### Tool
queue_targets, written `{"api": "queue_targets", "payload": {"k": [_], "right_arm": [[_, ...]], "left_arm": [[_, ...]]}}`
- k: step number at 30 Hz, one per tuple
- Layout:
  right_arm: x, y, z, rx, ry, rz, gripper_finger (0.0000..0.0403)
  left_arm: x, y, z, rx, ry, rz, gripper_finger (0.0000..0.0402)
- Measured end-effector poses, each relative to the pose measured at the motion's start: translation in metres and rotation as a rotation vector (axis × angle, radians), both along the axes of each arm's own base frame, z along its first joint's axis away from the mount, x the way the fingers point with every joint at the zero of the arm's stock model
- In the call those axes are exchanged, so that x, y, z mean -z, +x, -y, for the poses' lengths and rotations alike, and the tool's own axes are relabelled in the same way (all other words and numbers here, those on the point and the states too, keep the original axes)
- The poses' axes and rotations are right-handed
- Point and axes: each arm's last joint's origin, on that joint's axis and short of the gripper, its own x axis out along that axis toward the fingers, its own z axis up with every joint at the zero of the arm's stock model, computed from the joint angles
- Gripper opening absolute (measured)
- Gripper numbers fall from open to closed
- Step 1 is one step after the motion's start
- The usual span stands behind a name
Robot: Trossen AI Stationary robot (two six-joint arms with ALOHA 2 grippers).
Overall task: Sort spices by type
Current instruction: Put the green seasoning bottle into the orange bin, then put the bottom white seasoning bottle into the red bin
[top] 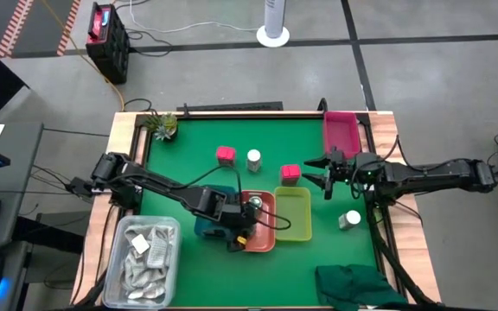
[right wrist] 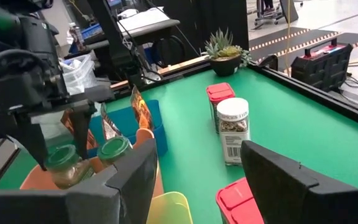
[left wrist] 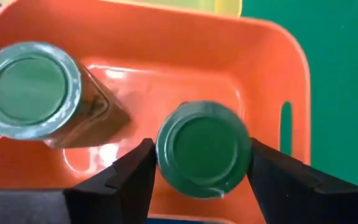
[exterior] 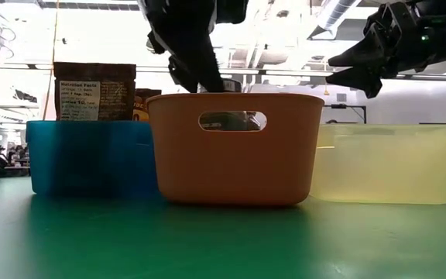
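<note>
1. We see the left gripper (left wrist: pixel 199 163) over the orange tray (left wrist: pixel 278 68), its fingers pinching a green-lidded jar (left wrist: pixel 202 148) by the round lid.
2. The left wrist view shows that grip close up; a second green-lidded jar (left wrist: pixel 31 89) sits in the same tray beside it.
3. From above we see the right gripper (top: pixel 327 171) spread open and holding nothing, above the mat between a pink box (top: pixel 290 174) and the pink tray (top: pixel 341 131).
4. The overhead view gives us a white-lidded jar (top: pixel 349 219) lying right of the yellow tray (top: pixel 292 214), another white-lidded jar (top: pixel 253 159) upright beside a second pink box (top: pixel 225 155).
5. The table-level view shows the brown packets (exterior: pixel 95 91) standing in the blue tray (exterior: pixel 91 157).
6. Trays are smooth plastic, the yellow one translucent; jars clear, cylindrical; boxes cube-shaped.
</note>
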Motion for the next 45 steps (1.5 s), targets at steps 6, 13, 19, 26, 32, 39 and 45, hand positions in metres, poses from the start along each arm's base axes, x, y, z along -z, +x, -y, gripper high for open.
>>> {"api": "queue_targets", "payload": {"k": [6, 13, 19, 26, 32, 39, 45], "right_arm": [[0.000, 0.000, 0.000, 0.000, 0.000, -0.002, 0.0260], [0.000, 0.000, 0.000, 0.000, 0.000, -0.003, 0.0260], [0.001, 0.000, 0.000, 0.001, 0.001, -0.015, 0.0260], [0.003, 0.000, 0.000, 0.003, 0.002, -0.028, 0.0260], [0.004, -0.001, 0.000, -0.006, -0.038, -0.048, 0.0260], [0.011, 0.003, -0.001, -0.009, -0.120, -0.126, 0.0260], [0.015, 0.006, 0.001, 0.006, -0.123, -0.160, 0.0260]], "left_arm": [[-0.009, -0.003, -0.005, 0.000, 0.012, -0.023, 0.0253], [-0.050, -0.002, -0.023, -0.027, 0.046, 0.047, 0.0261], [-0.051, -0.001, -0.061, -0.144, 0.128, 0.023, 0.0257], [-0.053, 0.004, -0.111, -0.252, 0.200, 0.043, 0.0256], [-0.053, 0.001, -0.153, -0.304, 0.249, 0.032, 0.0256], [-0.051, -0.007, -0.179, -0.253, 0.329, -0.035, 0.0256], [-0.048, -0.018, -0.206, -0.217, 0.375, -0.123, 0.0256]]}}
